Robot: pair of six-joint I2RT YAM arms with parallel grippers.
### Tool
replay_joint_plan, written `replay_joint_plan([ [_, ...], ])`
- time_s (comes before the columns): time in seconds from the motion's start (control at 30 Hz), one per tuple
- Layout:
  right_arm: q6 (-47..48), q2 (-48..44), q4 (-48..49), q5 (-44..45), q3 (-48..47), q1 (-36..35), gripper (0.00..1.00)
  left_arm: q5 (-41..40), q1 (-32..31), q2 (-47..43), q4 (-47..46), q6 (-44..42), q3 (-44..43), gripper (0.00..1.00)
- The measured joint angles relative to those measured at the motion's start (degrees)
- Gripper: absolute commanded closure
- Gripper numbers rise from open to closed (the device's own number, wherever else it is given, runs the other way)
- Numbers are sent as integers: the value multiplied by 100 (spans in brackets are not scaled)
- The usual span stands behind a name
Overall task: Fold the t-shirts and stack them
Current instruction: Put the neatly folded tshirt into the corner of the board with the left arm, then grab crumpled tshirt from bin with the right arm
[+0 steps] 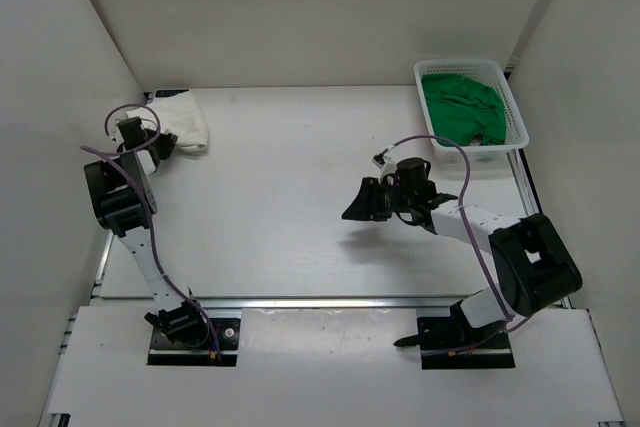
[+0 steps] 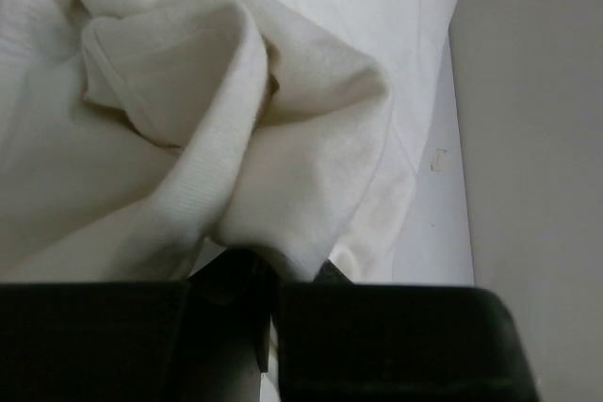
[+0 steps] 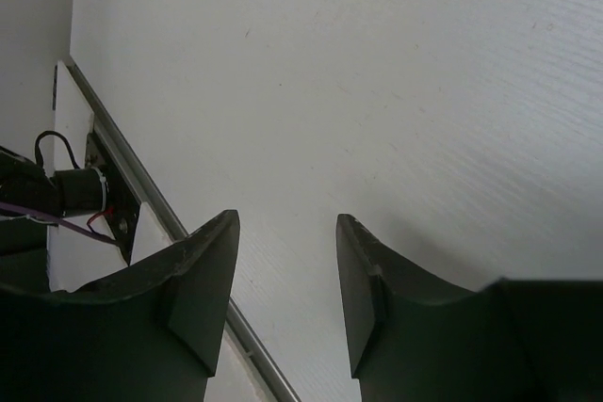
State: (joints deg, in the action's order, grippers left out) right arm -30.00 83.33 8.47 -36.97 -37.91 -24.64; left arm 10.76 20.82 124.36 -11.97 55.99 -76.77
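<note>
White table [image 1: 290, 177]: basket [image 1: 455, 64] holds green shirt [image 1: 460, 102]; left gripper [image 2: 254, 280] pinches white shirt [image 2: 236, 138]; right gripper [image 3: 287, 223] spread, empty.

Bright, even and diffuse from overhead; no glare off the table [image 1: 300, 177]. Only a faint, soft shadow under the right pincer [image 3: 285, 221], smudged on the table just beside one finger. Crisp surface grain ahead of its fingertips. Dimmer around the left pincer [image 2: 273, 275]: white t-shirt [image 2: 311, 91] folds gently shaded, warm-tinted and slightly soft. Black and almost detail-less at that pincer's own body.
</note>
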Motion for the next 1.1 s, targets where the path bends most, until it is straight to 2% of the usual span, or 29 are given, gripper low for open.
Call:
replay_joint_plan([
  [0.07,-2,151,15,-4,-68,-42,56,11,-31,9,0,-70,-7,80],
  [0.1,-2,208,26,-7,-90,-76,56,13,-46,4,-13,-129,7,65],
  [0.13,-4,251,28,-7,-103,-116,54,17,-63,-7,-39,-192,44,24],
  [0.17,-4,275,24,-2,-109,-170,52,46,-85,-39,-74,-243,138,2],
  [0.3,-4,133,-22,170,-96,-341,35,188,-201,-577,-260,-291,721,1],
  [0.43,-24,-481,-11,474,157,-393,31,155,-367,-1346,-68,-437,1633,1],
  [0.53,9,-789,-79,817,271,-483,43,7,-638,-2072,164,-544,2227,1],
  [0.57,22,-813,-122,951,271,-531,60,-81,-837,-2354,232,-605,2374,1],
  [0.63,61,-815,-254,1176,267,-614,78,-275,-1353,-2839,315,-756,2518,1],
  [0.73,96,-811,-546,1515,264,-649,97,-651,-2601,-3617,256,-1143,2712,1],
  [0.77,109,-813,-632,1631,260,-632,100,-713,-3080,-3842,238,-1311,2767,2],
  [0.87,127,-815,-979,2024,173,-487,100,-1115,-4524,-4144,363,-1919,2717,4],
  [0.93,111,-815,-1204,2111,7,-310,100,-1377,-5292,-4133,597,-2328,2603,2],
  [1.0,101,-804,-1333,2284,-205,-238,96,-1386,-5735,-4131,846,-2618,2559,1],
  [1.1,297,-758,-1285,2662,-448,-417,93,-1523,-5847,-4109,1246,-2946,2520,2],
])
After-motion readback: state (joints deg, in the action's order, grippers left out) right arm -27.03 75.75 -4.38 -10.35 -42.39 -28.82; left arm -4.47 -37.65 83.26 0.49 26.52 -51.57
